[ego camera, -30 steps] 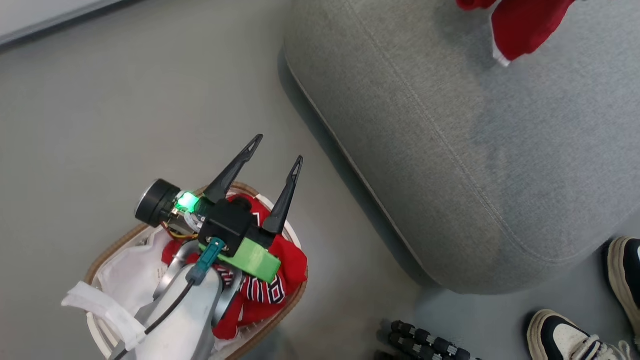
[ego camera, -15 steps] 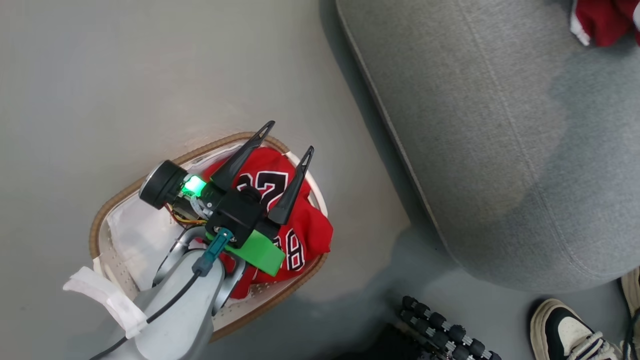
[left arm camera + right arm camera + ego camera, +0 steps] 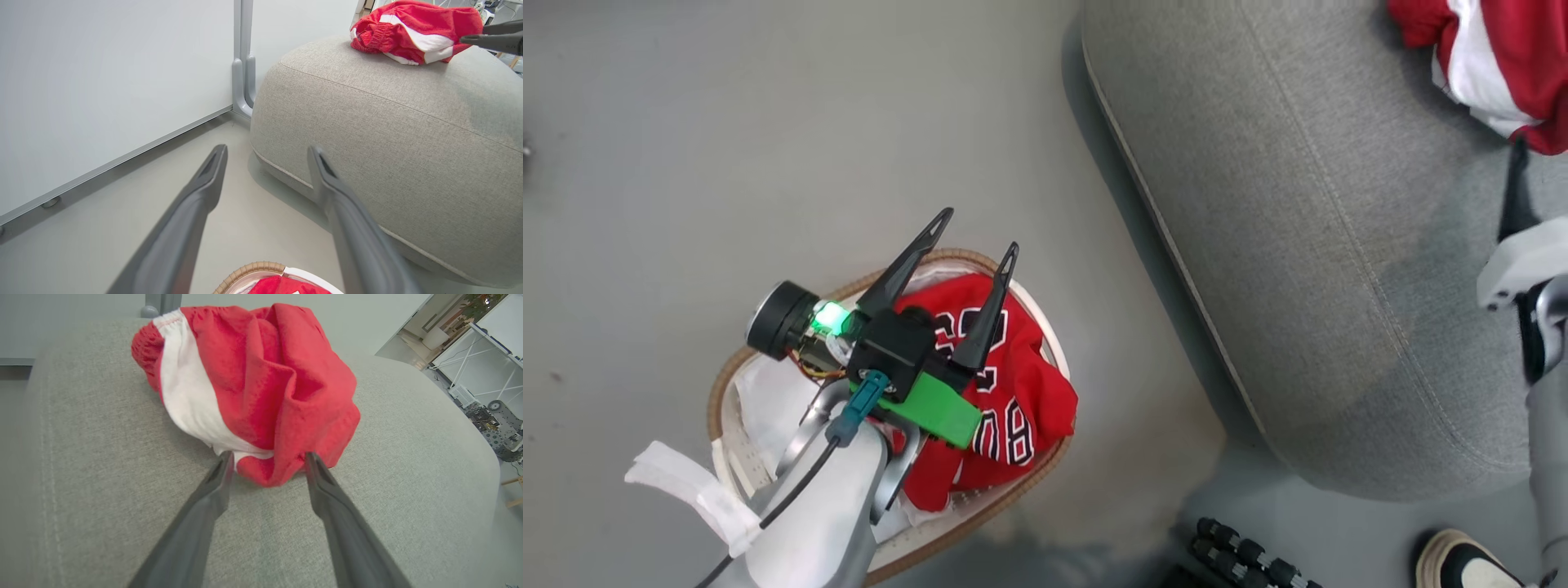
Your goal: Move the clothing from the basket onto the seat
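Left claw (image 3: 980, 229), one: both dark fingers spread wide with nothing between them, hanging above the basket with its tips over the rim nearest the seat. In the left wrist view (image 3: 267, 150) the gap between the fingers shows bare floor.

Basket (image 3: 960, 256), one: oval, brown rim, standing on the floor (image 3: 768, 122) just beside the seat's rounded edge, apart from it.

White sheet (image 3: 768, 400), one: bunched in the basket's left half, partly under the left arm.

Jersey (image 3: 1021, 384), one: red, with black white-edged numerals. It fills the basket's right half and one fold drapes over the rim on the seat side.

Black ribbed item (image 3: 1241, 559), one: on the floor below the seat's near corner. What it is cannot be told.

Seat (image 3: 1298, 286), one: large, grey, with stitched seams.

Red garment with a white stripe (image 3: 261, 375), one: crumpled on the seat's top, well back from the rounded edge.

Right claw (image 3: 268, 455), one: fingers parted about as wide as the left one's, low over the seat. The garment's near fold sits between the tips without being pinched, and the cloth rests on the upholstery.

Shoe (image 3: 1462, 563), one: pale with dark panels, on the floor by the seat's near edge.

Clothing count: two pieces, one in the basket and one on the seat.
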### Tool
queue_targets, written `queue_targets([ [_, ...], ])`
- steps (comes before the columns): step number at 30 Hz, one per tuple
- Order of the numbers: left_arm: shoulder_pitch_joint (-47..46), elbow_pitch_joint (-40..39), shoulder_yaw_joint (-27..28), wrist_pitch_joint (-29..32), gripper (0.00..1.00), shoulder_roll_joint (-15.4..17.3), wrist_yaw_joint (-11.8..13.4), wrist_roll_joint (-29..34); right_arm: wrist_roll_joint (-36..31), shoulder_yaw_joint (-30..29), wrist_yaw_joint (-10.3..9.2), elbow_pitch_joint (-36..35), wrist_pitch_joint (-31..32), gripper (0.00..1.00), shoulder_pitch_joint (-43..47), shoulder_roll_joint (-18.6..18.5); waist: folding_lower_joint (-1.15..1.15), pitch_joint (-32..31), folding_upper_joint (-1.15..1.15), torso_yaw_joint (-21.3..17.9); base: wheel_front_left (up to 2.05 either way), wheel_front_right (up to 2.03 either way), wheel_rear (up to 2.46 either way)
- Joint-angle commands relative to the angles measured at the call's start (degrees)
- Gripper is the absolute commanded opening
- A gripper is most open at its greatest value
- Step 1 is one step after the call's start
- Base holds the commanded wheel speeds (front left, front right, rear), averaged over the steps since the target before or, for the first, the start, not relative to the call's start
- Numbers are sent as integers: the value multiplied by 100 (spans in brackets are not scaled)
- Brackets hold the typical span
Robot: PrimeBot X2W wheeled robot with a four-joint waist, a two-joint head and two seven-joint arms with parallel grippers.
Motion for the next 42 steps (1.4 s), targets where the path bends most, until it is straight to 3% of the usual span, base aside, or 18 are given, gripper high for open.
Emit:
queue_targets([
  [1,101,27,68,-5,100,-25,38,-13,68,32,-8,-116,-1,100,162,20,0,-357,-1,95,0,0,0],
  [12,707,-39,939,-5,100,-348,245,-145,860,1237,-7,-1561,-1,100,1198,211,0,-1277,-1,649,0,0,0],
  [18,1040,-58,1434,-5,100,-436,266,-138,1238,1556,-8,-2070,-1,100,1473,343,0,-1669,-1,1003,0,0,0],
  [33,1820,248,2427,-4,100,-618,285,-136,1750,2173,-7,-2024,-1,100,2275,504,0,-2477,-1,1738,0,0,0],
  [42,2242,346,2754,-5,100,-654,330,-303,1752,2304,-7,-2034,-1,100,2693,594,0,-2798,-1,1916,0,0,0],
])
